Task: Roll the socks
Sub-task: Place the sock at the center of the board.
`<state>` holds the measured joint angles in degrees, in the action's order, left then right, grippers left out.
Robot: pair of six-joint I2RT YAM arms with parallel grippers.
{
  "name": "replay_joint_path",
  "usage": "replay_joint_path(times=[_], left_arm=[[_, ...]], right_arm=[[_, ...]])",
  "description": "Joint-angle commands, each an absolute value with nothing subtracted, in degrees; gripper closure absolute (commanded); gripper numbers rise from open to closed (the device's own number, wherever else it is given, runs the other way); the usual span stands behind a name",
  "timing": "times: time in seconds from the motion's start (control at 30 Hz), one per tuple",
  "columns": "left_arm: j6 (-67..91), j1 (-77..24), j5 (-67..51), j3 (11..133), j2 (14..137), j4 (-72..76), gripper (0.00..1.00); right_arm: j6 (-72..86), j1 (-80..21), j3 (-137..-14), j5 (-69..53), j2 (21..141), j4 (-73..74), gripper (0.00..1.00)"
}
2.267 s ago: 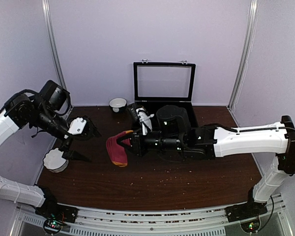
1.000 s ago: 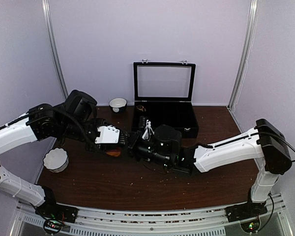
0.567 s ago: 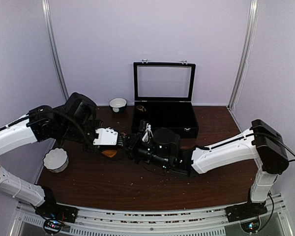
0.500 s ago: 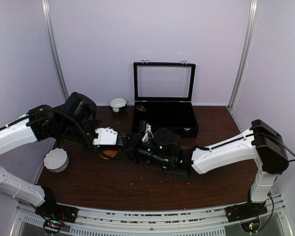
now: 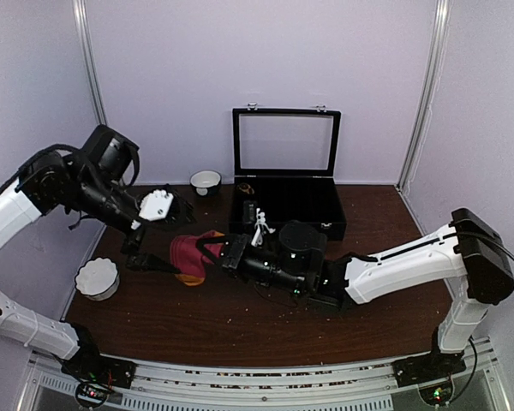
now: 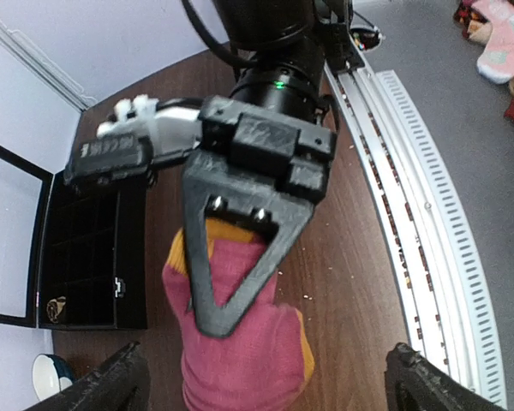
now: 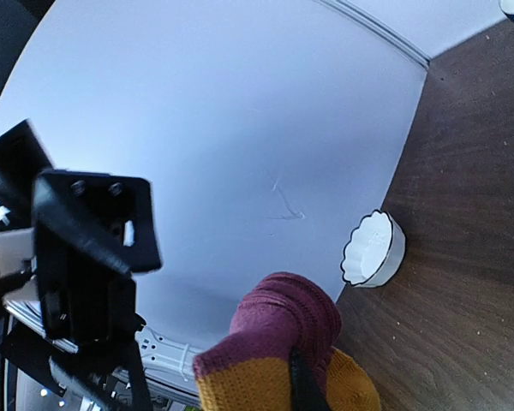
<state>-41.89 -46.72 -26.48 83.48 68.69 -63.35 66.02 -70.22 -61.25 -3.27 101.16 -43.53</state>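
Magenta-red sock [image 5: 190, 255] with orange patches is seen held in the air above the dark wooden table [image 5: 240, 330], left of centre and in front of the near-left corner of the black case [image 5: 325, 214]. In the right wrist view its fabric is bunched into a rounded hump at the end turned towards the left wall.

The sock is gripped at its right-hand end by the right end effector [image 5: 212, 250], whose jaws are closed down on the cloth. In the left wrist view one dark triangular finger [image 6: 231, 282] is laid across the top of the sock, while the other finger cannot be made out. The right arm is stretched well above the table from the right side.

The left end effector [image 6: 265, 372] is held above and to the left of the sock, clear of it. Its jaws are spread wide and nothing is held in them.

A white fluted bowl [image 5: 97, 278] is placed near the left edge of the table, well apart from the sock. A smaller bowl [image 5: 206, 181] is set at the back, just beside the case. The lid of the case is stood upright against the back wall, and dark compartments are shown inside the case in the left wrist view.
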Motion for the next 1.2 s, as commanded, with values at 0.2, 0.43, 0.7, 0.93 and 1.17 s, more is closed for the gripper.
replay_joint_path(times=[0.2, 0.43, 0.7, 0.93, 1.17], left_arm=[[-47.5, -26.4, -50.6, 86.4, 72.6, -74.9, 0.08], [-49.7, -25.6, -59.0, 84.8, 77.0, -77.3, 0.21], [-42.2, -20.1, -49.1, 78.3, 76.5, -63.6, 0.02], [-40.0, -19.6, -45.3, 76.5, 75.0, -59.7, 0.02], [-40.8, -19.6, -43.5, 73.5, 74.1, -59.5, 0.02]], right_arm=[[43.1, -69.8, -61.8, -13.9, 92.8, -40.5, 1.0], [31.8, -70.8, -64.1, -12.8, 90.4, -24.1, 1.0], [-0.3, -77.1, -68.9, 29.3, 92.5, 20.9, 1.0], [-19.5, -82.0, -73.0, 46.1, 108.4, 22.9, 1.0], [-23.5, -85.6, -83.1, 41.9, 123.7, 22.0, 1.0]])
